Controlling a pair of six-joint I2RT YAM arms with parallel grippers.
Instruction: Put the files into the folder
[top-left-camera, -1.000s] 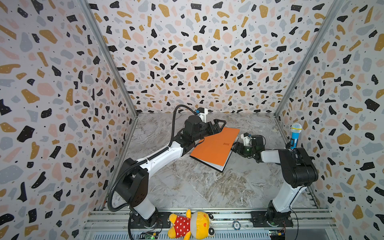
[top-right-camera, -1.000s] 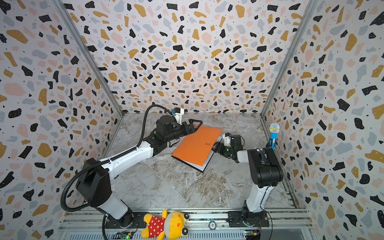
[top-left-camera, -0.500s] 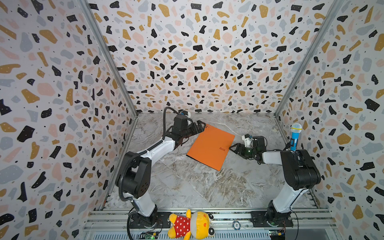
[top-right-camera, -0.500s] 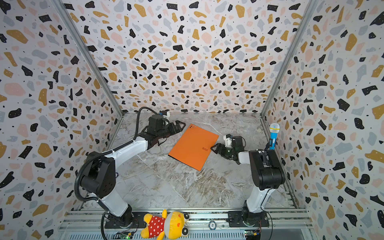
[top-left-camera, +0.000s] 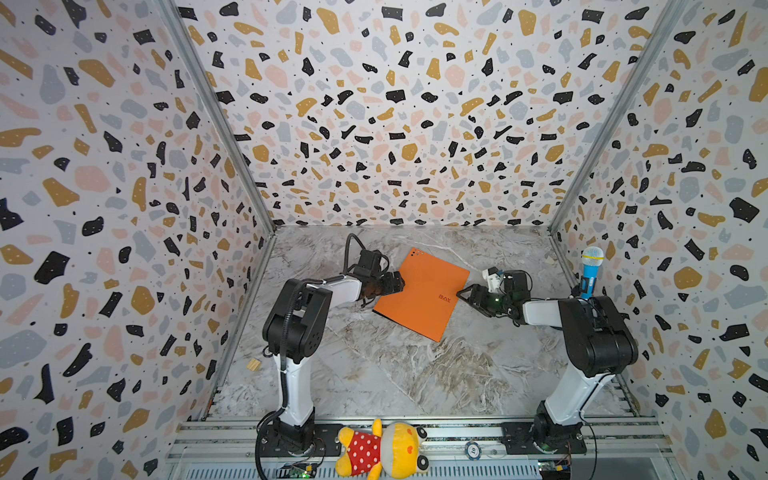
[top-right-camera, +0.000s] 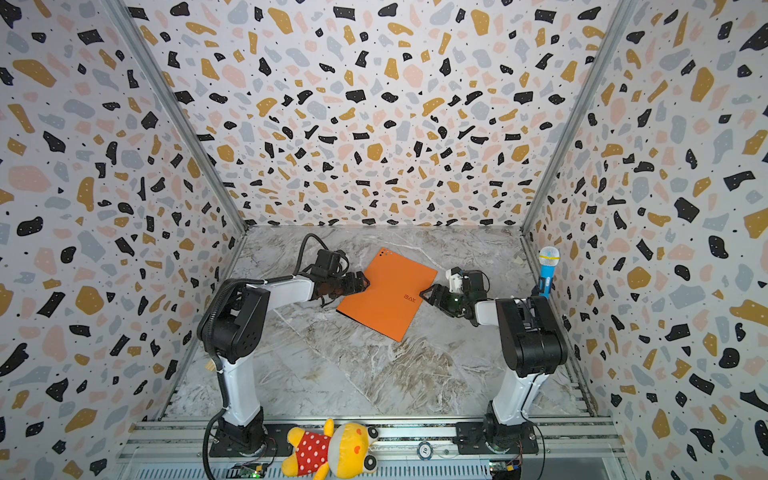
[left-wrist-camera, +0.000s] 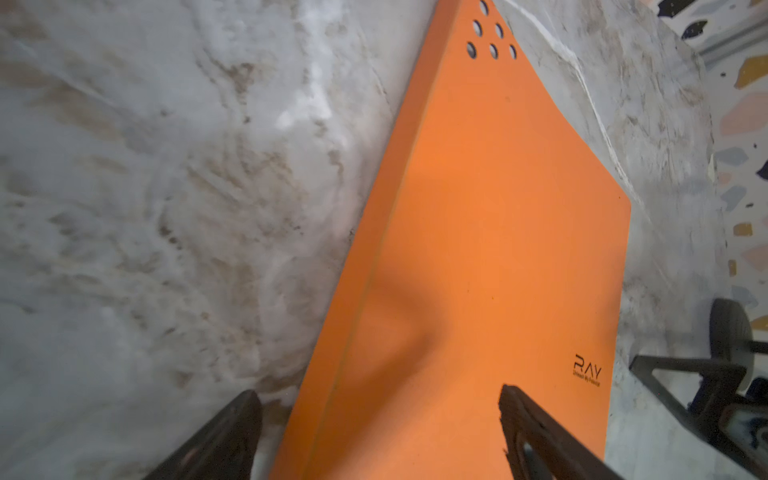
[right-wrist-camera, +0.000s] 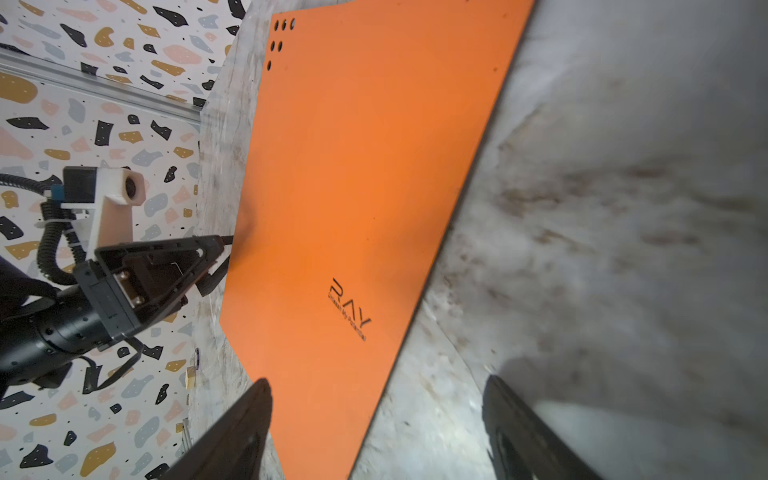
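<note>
The orange folder (top-left-camera: 419, 295) (top-right-camera: 386, 295) lies shut and flat on the marble table, logo side up. The files are hidden in every view. My left gripper (top-left-camera: 401, 282) (top-right-camera: 365, 282) is at the folder's left edge, open; in the left wrist view (left-wrist-camera: 378, 395) one finger hangs over the folder (left-wrist-camera: 478, 249) and one over the table. My right gripper (top-left-camera: 461, 293) (top-right-camera: 424, 293) is open at the folder's right edge; in the right wrist view (right-wrist-camera: 376, 382) it straddles that edge of the folder (right-wrist-camera: 353, 187) and holds nothing.
A blue toy microphone (top-left-camera: 590, 272) stands by the right wall. A yellow plush toy (top-left-camera: 382, 451) lies on the front rail. A small wooden block (top-left-camera: 252, 364) sits by the left wall. Patterned walls close in the table on three sides.
The folder, propped up by my left gripper a second ago, now lies flat and shut. My left arm has drawn back to the folder's left edge. The right gripper has barely moved.
</note>
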